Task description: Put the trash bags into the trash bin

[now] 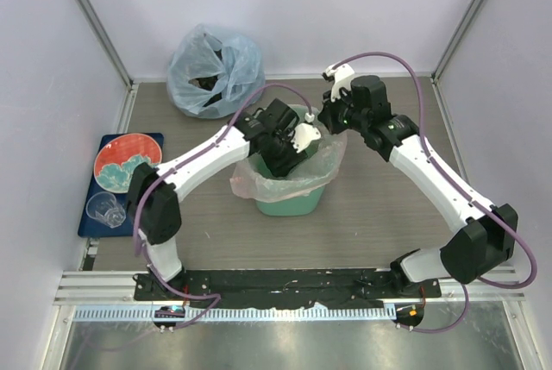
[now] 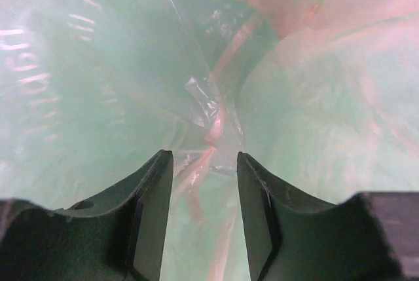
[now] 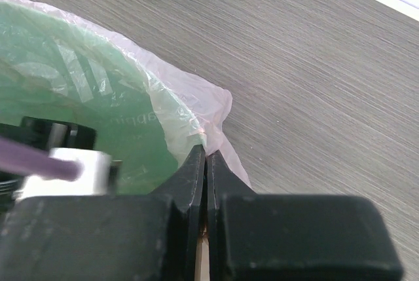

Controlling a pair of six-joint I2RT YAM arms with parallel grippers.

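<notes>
Right hand (image 3: 205,162) pinching bag (image 3: 217,107) (one), one bin (image 1: 289,204)

Lab test cell — white panels (image 1: 293,8), aluminium frame (image 1: 97,25), wood-grain table (image 1: 362,236).

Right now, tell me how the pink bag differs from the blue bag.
The pink bag is draped inside the bin and over its rim; the blue bag sits on the table behind it. The pink bag hangs slack and open; the blue bag bulges. The right hand pinches the pink bag's edge; no hand touches the blue bag. Both are thin, translucent plastic.
</notes>
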